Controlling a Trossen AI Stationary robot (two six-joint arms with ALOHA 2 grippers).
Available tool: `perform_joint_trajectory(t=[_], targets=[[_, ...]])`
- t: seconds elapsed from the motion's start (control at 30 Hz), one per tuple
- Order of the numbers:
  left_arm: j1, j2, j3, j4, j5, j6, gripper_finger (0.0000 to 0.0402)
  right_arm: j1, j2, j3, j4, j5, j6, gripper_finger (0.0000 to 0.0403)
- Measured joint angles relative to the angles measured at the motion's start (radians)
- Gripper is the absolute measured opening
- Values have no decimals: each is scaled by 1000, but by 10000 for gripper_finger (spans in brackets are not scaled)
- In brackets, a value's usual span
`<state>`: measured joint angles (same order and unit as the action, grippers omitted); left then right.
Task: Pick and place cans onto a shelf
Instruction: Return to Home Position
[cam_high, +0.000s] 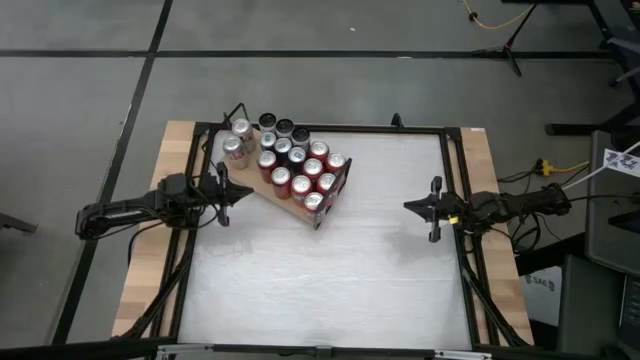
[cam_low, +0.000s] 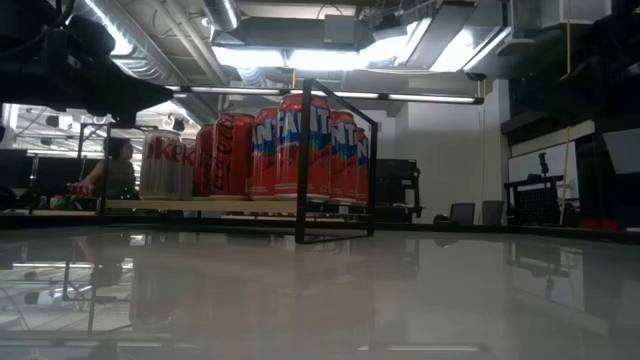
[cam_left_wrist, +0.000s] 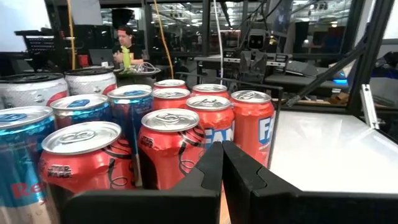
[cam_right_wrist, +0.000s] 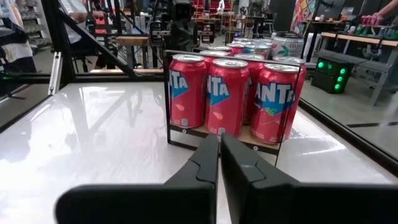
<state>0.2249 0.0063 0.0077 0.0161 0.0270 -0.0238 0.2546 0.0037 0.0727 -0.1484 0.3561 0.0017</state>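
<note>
The cans (cam_high: 292, 160) stand packed together on the shelf (cam_high: 283, 203), which sits angled on the white surface (cam_high: 330, 270), on my left arm's side. My left pincer (cam_high: 245, 190) hovers just beside the shelf, clenched on nothing. My right pincer (cam_high: 408, 206), likewise clenched and empty, hangs well apart.

White glossy worktop (cam_high: 330, 250) with pale wooden strips (cam_high: 140, 290) down both sides, on a grey floor (cam_high: 80, 100) with black tape lines. Yellow cable (cam_high: 480, 18) lies on the floor out around 1 o'clock, and the low view has a person (cam_low: 115, 168) way back at 9 o'clock.
</note>
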Motion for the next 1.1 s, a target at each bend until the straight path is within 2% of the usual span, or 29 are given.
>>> perform_joint_trajectory(t=[0.2,1.1], targets=[[0,0,0,-4,-25,0,0,0,0,0,-1,0,0,10],[0,0,0,-2,-25,0,0,0,0,-1,-3,-1,-7,10]])
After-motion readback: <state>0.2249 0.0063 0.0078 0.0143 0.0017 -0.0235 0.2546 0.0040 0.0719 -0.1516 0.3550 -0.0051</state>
